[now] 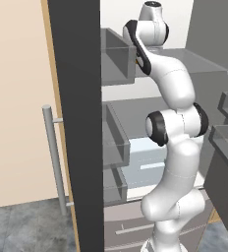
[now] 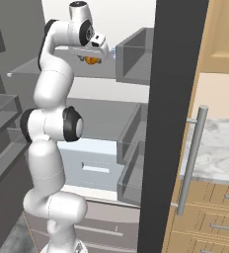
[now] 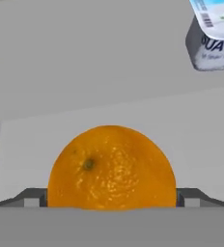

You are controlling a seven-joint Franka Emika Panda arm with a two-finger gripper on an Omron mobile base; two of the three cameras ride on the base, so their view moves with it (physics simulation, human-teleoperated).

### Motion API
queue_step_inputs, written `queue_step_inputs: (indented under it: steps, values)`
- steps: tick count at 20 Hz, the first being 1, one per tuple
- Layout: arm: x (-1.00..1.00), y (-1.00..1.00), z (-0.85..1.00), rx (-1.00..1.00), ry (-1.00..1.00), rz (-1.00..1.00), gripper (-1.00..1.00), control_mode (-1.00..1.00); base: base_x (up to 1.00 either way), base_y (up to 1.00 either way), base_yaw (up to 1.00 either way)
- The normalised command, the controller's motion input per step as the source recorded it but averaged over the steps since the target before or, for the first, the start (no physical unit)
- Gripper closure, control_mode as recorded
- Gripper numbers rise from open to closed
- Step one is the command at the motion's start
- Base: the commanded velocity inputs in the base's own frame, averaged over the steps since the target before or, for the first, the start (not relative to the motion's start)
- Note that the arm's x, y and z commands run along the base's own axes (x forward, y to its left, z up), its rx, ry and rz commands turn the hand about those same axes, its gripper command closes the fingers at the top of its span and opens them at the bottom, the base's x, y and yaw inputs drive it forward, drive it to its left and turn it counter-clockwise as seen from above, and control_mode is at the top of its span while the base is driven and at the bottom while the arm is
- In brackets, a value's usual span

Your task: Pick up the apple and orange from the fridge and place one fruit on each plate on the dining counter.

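The orange (image 3: 111, 166) is a bright ball resting on the grey upper shelf (image 2: 47, 66) of the fridge (image 1: 79, 123). My gripper (image 3: 111, 198) is closed on it, with one dark fingertip (image 3: 33, 198) on each side and against its skin. In the right base view the hand (image 2: 93, 49) sits low over the orange (image 2: 91, 60), reaching into the fridge (image 2: 171, 99). A sliver of the orange (image 1: 136, 62) shows beside the wrist in the left base view. The apple, the plates and the dining counter are out of view.
A white-and-blue labelled container (image 3: 213, 34) stands on the shelf behind and to the side of the orange. Grey door bins (image 2: 133, 59) and a white drawer (image 2: 94, 165) flank the arm. A silver bar handle (image 2: 193, 158) and a marble worktop (image 2: 220, 148) lie to the right.
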Motion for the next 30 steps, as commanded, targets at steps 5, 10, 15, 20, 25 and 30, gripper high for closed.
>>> queue_step_inputs:
  steps: [5, 10, 15, 20, 25, 30]
  values:
    - [0.03, 0.05, -0.15, 0.00, -0.16, 0.04, -1.00, -1.00, 0.00, 0.00, 0.00]
    - [0.05, 0.06, -0.28, 0.00, -0.04, 0.03, -1.00, -1.00, 0.00, 0.00, 0.00]
    - [0.00, 0.00, 0.00, 0.00, 0.00, 0.00, -1.00, -1.00, 0.00, 0.00, 0.00]
    - [0.00, 0.00, 0.00, 0.00, 0.00, 0.00, 1.00, -1.00, 0.00, 0.00, 0.00]
    - [0.00, 0.00, 0.00, 0.00, 0.00, 0.00, 1.00, -1.00, 0.00, 0.00, 0.00]
    - [-0.07, 0.00, 0.00, 0.00, 0.00, 0.00, 1.00, -1.00, 0.00, 0.00, 0.00]
